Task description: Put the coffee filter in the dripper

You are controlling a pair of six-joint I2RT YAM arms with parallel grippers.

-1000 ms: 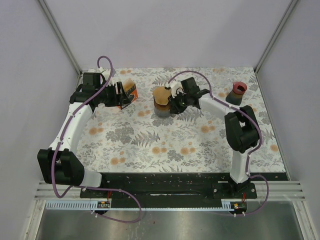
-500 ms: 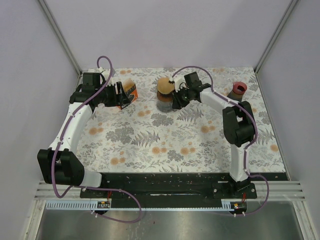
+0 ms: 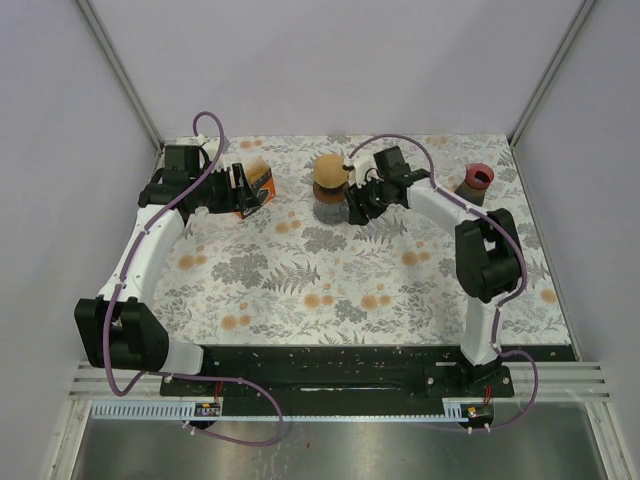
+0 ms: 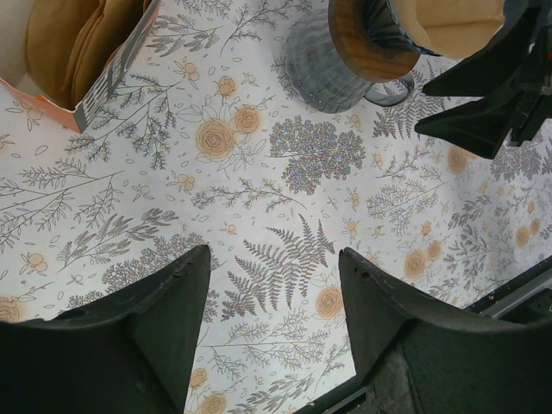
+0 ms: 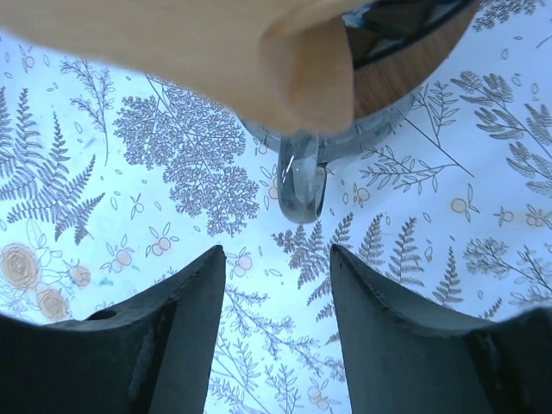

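There is one grey glass dripper with a wooden collar [image 3: 328,205], one tan paper coffee filter [image 3: 330,169] seated in its top, one orange cardboard box [image 3: 262,184] holding a stack of further tan filters too tightly packed to count, and one small brown cup with a red rim [image 3: 474,181]. Two white-and-black arms reach in from the bottom of the overhead view.

The dripper stands in the upper middle of the overhead frame, the box to its left and the cup well apart at the upper right. In the left wrist view the box sits in the upper left corner and the dripper along the top edge.

The table [image 3: 300,290] is covered with a pale cloth printed with grey ferns and orange flowers. Plain white walls and slanting metal frame posts enclose it, and a black base plate runs along the bottom edge.

The left gripper [image 4: 274,259] hangs beside the box, fingers spread, nothing between them. The right gripper [image 5: 276,254] is just right of the dripper, fingers apart and holding nothing.

A second ago the right gripper was against the dripper with the filter tilted leftward; now the filter sits level and the gripper has drawn slightly away. The left arm has not moved.
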